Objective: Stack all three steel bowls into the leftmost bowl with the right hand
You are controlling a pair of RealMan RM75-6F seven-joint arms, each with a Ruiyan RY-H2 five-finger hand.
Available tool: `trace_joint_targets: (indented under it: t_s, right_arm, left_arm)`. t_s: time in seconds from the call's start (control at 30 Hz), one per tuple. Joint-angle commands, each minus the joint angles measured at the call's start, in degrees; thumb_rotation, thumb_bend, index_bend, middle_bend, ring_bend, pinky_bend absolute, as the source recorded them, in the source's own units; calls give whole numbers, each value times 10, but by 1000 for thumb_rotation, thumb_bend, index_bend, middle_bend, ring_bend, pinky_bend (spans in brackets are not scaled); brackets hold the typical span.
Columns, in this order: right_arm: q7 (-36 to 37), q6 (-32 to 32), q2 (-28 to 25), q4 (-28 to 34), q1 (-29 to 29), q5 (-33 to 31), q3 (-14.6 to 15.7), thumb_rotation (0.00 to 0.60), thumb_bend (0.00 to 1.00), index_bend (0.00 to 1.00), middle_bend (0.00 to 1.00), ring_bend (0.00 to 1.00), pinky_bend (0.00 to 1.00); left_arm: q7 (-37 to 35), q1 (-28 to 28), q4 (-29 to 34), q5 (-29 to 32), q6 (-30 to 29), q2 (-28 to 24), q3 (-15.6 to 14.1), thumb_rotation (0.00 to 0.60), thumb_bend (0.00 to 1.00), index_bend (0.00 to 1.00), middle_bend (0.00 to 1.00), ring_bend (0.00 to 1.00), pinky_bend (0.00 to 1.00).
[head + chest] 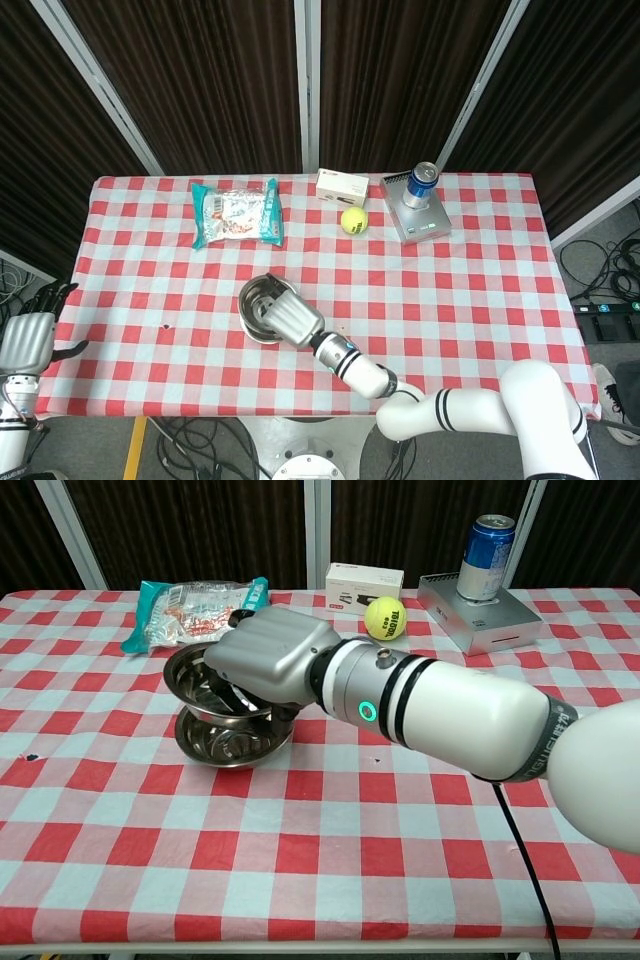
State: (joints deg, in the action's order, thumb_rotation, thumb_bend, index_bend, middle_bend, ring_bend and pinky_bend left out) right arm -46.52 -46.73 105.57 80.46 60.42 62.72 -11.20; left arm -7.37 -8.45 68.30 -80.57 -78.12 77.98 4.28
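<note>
My right hand [268, 658] grips a steel bowl [190, 676] by its rim and holds it tilted just above a second steel bowl [228, 742] standing on the checked tablecloth. From the head view, the held bowl [257, 296] covers most of the lower bowl [254, 331], and the right hand [291, 319] sits at its near-right side. I cannot tell whether the two bowls touch. No other steel bowl shows. My left hand [28, 342] hangs off the table's left edge with its fingers apart, holding nothing.
At the back lie a snack bag [200, 613], a white box [364, 583] and a tennis ball [384, 617]. A blue can [483, 545] stands on a grey block [487, 618] at the back right. My right forearm [450, 715] stretches across the table's middle.
</note>
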Motion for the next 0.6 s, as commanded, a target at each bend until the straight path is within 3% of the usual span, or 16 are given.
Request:
trace_joint_targets:
  t_s: [0.03, 0.17, 0.3, 0.47, 0.6]
  right_arm:
    - [9, 29, -13, 2, 12, -13, 6, 600, 8, 479, 444, 187, 9]
    - [3, 35, -35, 16, 21, -28, 6, 600, 0, 322, 299, 56, 0]
    - [-23, 15, -73, 57, 24, -49, 6, 600, 0, 194, 228, 7, 0]
    - [-66, -40, -160, 155, 13, -75, 4, 600, 0, 158, 219, 0, 0]
    - [-58, -90, -238, 234, -19, -69, 7, 600, 0, 157, 220, 0, 0]
  left_arm:
    - [0, 0, 0, 0, -1, -1, 0, 600, 82, 189, 192, 147, 254]
    - [0, 0, 1, -2, -2, -1, -1, 600, 83, 189, 192, 147, 254]
    - [2, -6, -2, -1, 7, 3, 1, 600, 83, 189, 192, 148, 254]
    - [4, -10, -5, 0, 10, 5, 3, 600, 82, 189, 192, 147, 254]
    - [6, -8, -3, 2, 7, 5, 3, 600, 83, 189, 192, 147, 254]
